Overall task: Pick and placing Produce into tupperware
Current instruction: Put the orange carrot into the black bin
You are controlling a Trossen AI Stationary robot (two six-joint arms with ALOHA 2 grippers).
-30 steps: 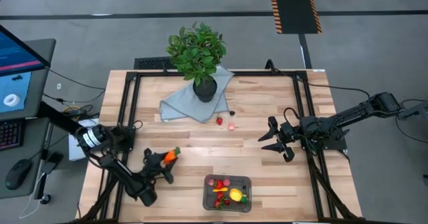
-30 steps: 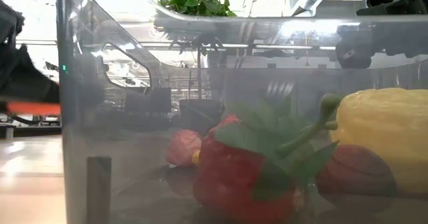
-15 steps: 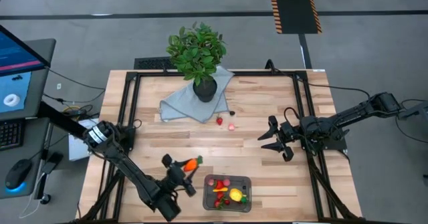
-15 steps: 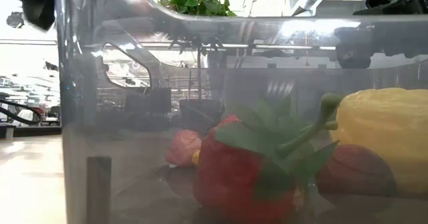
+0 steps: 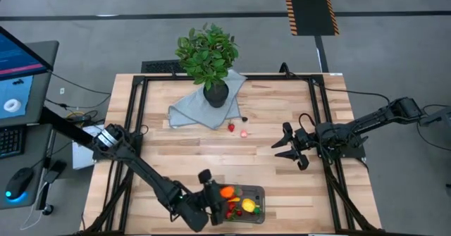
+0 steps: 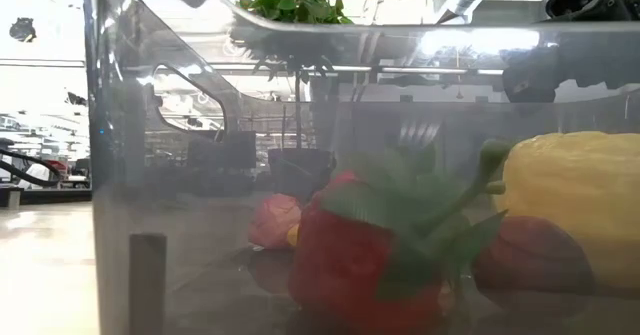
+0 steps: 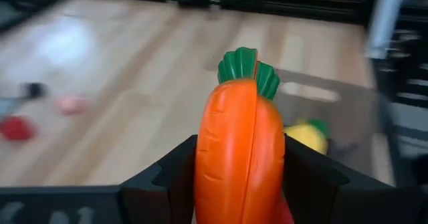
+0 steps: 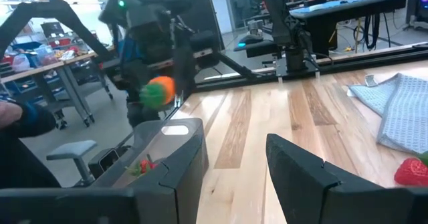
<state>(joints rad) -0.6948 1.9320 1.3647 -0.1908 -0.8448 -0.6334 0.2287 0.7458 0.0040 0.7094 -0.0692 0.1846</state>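
Observation:
My left gripper (image 5: 218,193) is shut on an orange toy carrot (image 5: 227,191) and hangs over the left end of the clear tupperware (image 5: 257,190) near the table's front edge. In the left wrist view the carrot (image 7: 242,144) fills the space between the fingers, with the tub (image 7: 334,110) beyond it. A yellow lemon (image 5: 248,206) and red strawberries (image 6: 350,265) lie in the tub. A strawberry (image 5: 231,127) and a pink berry (image 5: 244,132) rest on the table farther back. My right gripper (image 5: 285,148) waits open at the right. My left gripper pinches the carrot's orange body (image 7: 227,184) by its two sides between the two fingers (image 7: 304,177). The carrot lies along the fingers, its green top (image 7: 247,67) pointing away from the wrist. It is lifted clear, above the tub's left end.
A leafy plant in a black pot (image 5: 208,56) stands on a blue-grey cloth (image 5: 190,109) at the back. Black frame rails (image 5: 137,123) run along the table's left and right sides. Bare wood lies between the tub and the loose berries.
My left gripper has carried the carrot up and toward the table's right and near edges, from left of the tub to over its left end. Its wrist has rolled on the way. The carrot stays in the hold throughout.

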